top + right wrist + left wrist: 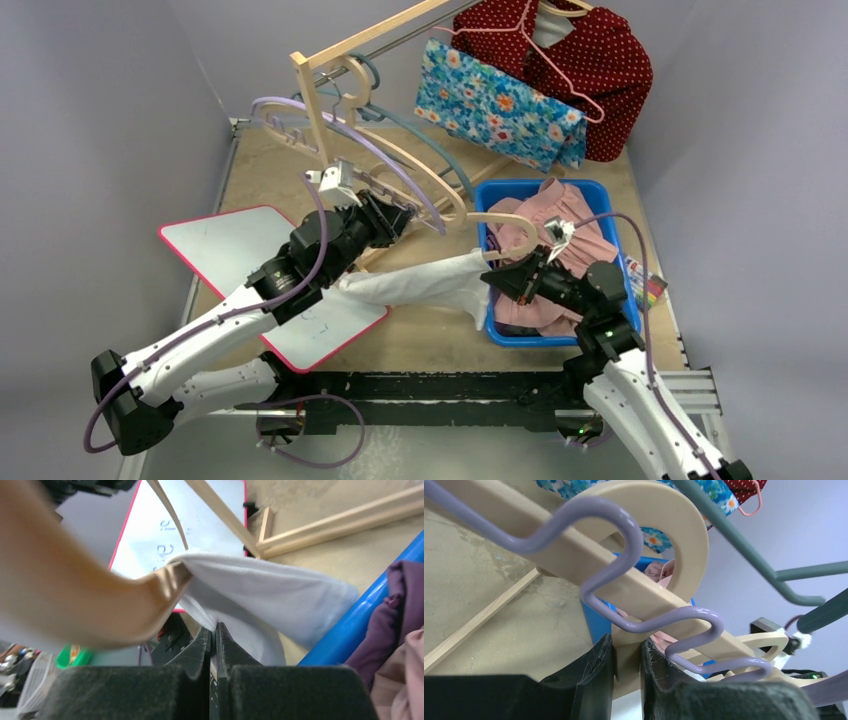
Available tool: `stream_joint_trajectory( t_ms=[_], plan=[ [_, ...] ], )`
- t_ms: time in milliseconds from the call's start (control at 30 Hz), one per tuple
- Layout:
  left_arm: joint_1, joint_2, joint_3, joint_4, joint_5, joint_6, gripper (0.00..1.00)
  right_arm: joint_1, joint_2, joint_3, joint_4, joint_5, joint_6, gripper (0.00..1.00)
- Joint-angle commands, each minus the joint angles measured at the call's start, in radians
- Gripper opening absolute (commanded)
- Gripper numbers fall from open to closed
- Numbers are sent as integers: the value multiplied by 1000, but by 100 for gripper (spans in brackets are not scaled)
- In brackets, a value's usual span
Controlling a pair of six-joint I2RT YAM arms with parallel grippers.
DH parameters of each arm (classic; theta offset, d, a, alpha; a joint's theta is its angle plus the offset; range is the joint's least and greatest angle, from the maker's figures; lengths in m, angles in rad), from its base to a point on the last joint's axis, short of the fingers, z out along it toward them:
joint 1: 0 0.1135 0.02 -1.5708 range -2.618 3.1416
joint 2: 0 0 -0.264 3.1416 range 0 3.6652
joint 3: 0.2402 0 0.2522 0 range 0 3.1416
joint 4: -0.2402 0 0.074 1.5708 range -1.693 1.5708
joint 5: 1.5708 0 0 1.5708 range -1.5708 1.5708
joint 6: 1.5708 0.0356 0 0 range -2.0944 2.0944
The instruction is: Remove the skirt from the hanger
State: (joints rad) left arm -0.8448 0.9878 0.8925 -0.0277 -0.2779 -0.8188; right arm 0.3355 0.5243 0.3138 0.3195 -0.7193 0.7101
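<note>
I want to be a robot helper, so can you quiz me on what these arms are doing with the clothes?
1. True or false: the right fingers pinch the white skirt.
2. The left fingers hold: A) a cup, B) the beige wooden hanger, C) a spoon?
3. What colour is the bin holding pink clothes?
Key: 1 true; 2 B; 3 blue.
</note>
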Motion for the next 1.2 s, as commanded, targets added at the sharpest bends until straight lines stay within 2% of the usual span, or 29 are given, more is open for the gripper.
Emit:
stream_joint_trajectory(
  t_ms=[0, 200, 400, 500, 600, 767, 867, 1033, 1167],
  plan=[
    [1, -59, 43, 43, -72, 27, 0, 2, -99, 141, -220, 178, -98, 0],
    [1, -63, 31, 34, -97, 43, 0, 1, -252, 140, -247, 273, -93, 0],
    [1, -89, 4, 7, -108, 61, 0, 2, -308, 161, -315, 372, -87, 0],
    [1, -110, -9, -8, -131, 63, 0, 1, -359, 182, -301, 344, -108, 0],
    [2, -105, -5, -26, -137, 70, 0, 1, -379, 218, -228, 227, -119, 0],
    [1, -79, -26, -24, -135, 64, 0, 2, -266, 348, -175, 73, -135, 0],
    [2, -71, -46, -4, -130, 58, 0, 2, -172, 457, -191, 53, -167, 0],
    [1, -57, -60, -8, -118, 69, 0, 2, -102, 585, -215, 168, -202, 0],
    [2, -74, -78, -15, -117, 69, 0, 2, -76, 663, -266, 332, -237, 0]
  ],
)
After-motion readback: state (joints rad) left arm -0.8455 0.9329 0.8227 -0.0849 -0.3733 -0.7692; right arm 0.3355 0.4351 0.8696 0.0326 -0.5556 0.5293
